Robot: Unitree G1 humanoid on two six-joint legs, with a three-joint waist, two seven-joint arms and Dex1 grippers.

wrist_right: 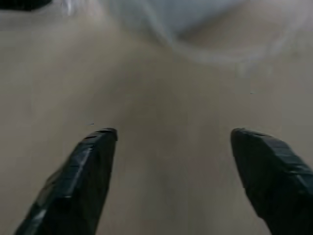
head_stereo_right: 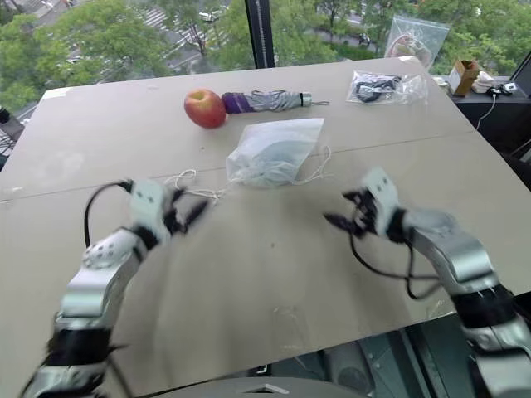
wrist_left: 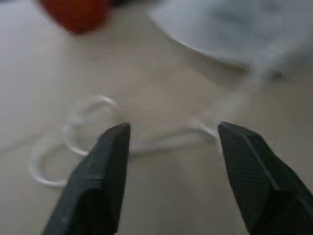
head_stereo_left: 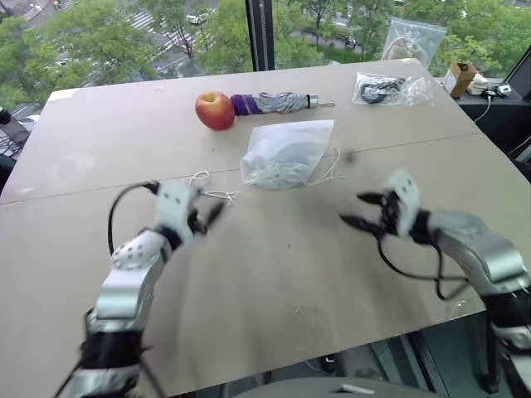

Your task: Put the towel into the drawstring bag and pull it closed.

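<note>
while the drawstring bag (head_stereo_left: 287,153) lies between them, left pincer (wrist_left: 171,134) and right pincer (wrist_right: 173,134) gape wide, holding nothing.

Upper-floor office or lab: tan table (head_stereo_left: 249,274) against tall window (head_stereo_left: 124,33), treetops and street below.

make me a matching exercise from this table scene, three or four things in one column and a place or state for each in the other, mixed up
Things:
1. round red apple
2. thin translucent white drawstring bag
3. left gripper
4. folded grey and purple umbrella

Places or states:
A. open over a loop of white cord
B. lying with its purple end against the apple
C. mid-table, pale blue showing through
D. left of the umbrella

Pairs: 1-D, 2-C, 3-A, 4-B
</note>
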